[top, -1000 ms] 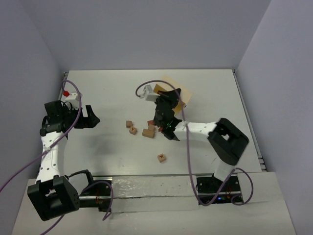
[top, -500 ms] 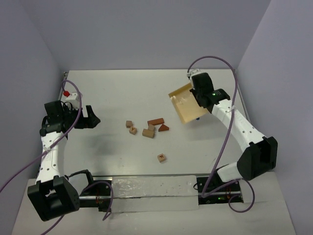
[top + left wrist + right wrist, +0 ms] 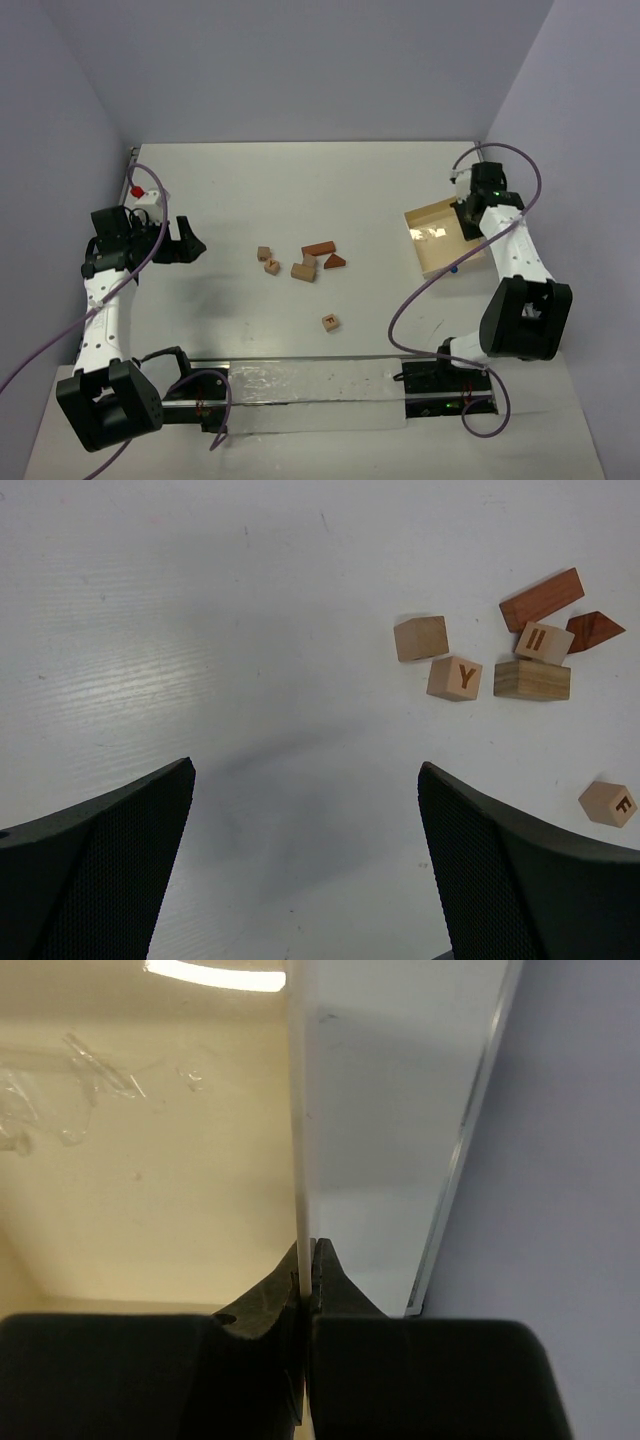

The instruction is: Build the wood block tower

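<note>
The wood blocks lie loose on the white table and no wood block tower is in view. Mid-table are a tan cube point(image 3: 264, 254), a lettered cube point(image 3: 272, 267), a tan oblong point(image 3: 303, 271), a reddish-brown bar point(image 3: 319, 248) and a wedge point(image 3: 334, 262). One cube point(image 3: 330, 322) sits apart, nearer the bases. The left wrist view shows the same cluster point(image 3: 532, 679) at upper right. My left gripper point(image 3: 192, 240) point(image 3: 306, 770) hovers open and empty, left of the blocks. My right gripper point(image 3: 468, 212) point(image 3: 310, 1248) is shut on the thin wall of the open light-wood box point(image 3: 430, 245) point(image 3: 298, 1110).
The box sits at the table's right side, close to the right edge rail point(image 3: 505, 230). A small red and white camera fitting sits on the left arm's wrist. Purple cables loop from both arms. Walls enclose the table on three sides.
The right arm swung from over the block cluster to the table's right side, carrying the box with it. The blocks stayed where they lie. The left arm has not moved.
</note>
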`<control>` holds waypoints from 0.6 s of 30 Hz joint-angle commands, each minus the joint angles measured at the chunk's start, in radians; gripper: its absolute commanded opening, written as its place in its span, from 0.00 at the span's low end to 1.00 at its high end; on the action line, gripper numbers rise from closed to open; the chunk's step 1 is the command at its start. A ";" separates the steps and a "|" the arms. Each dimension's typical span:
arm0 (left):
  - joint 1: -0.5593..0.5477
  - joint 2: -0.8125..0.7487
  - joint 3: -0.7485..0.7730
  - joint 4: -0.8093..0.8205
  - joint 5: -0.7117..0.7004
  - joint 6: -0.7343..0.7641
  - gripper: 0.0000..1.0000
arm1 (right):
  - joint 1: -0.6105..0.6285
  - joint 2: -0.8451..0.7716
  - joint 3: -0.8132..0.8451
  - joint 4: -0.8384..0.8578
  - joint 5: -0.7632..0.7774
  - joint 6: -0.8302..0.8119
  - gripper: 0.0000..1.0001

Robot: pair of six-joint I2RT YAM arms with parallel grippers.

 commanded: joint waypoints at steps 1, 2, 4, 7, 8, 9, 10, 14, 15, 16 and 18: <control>0.007 0.000 0.034 0.003 0.035 0.016 0.99 | -0.156 0.057 0.038 0.006 -0.108 -0.098 0.01; 0.007 0.003 0.034 0.002 0.036 0.016 0.99 | -0.179 0.072 0.047 0.004 -0.120 -0.103 0.01; 0.007 0.008 0.036 -0.002 0.037 0.016 0.99 | -0.212 0.110 0.064 0.001 -0.137 -0.102 0.01; 0.008 0.005 0.036 -0.004 0.036 0.018 0.99 | -0.237 0.175 0.106 -0.002 -0.148 -0.099 0.00; 0.007 0.003 0.036 -0.004 0.036 0.017 0.99 | -0.250 0.199 0.127 -0.002 -0.151 -0.102 0.00; 0.007 0.001 0.035 -0.003 0.036 0.016 0.99 | -0.265 0.221 0.149 -0.002 -0.153 -0.106 0.00; 0.007 -0.001 0.034 -0.001 0.035 0.016 0.99 | -0.278 0.239 0.160 -0.003 -0.153 -0.110 0.00; 0.007 0.003 0.033 0.000 0.036 0.018 0.99 | -0.323 0.292 0.220 -0.003 -0.154 -0.147 0.00; 0.007 0.007 0.034 -0.001 0.036 0.018 0.99 | -0.334 0.310 0.238 -0.005 -0.154 -0.153 0.00; 0.007 0.011 0.034 -0.002 0.036 0.018 0.99 | -0.344 0.329 0.256 -0.007 -0.154 -0.157 0.01; 0.007 0.016 0.036 -0.003 0.037 0.018 0.99 | -0.352 0.360 0.333 -0.018 -0.167 -0.153 0.01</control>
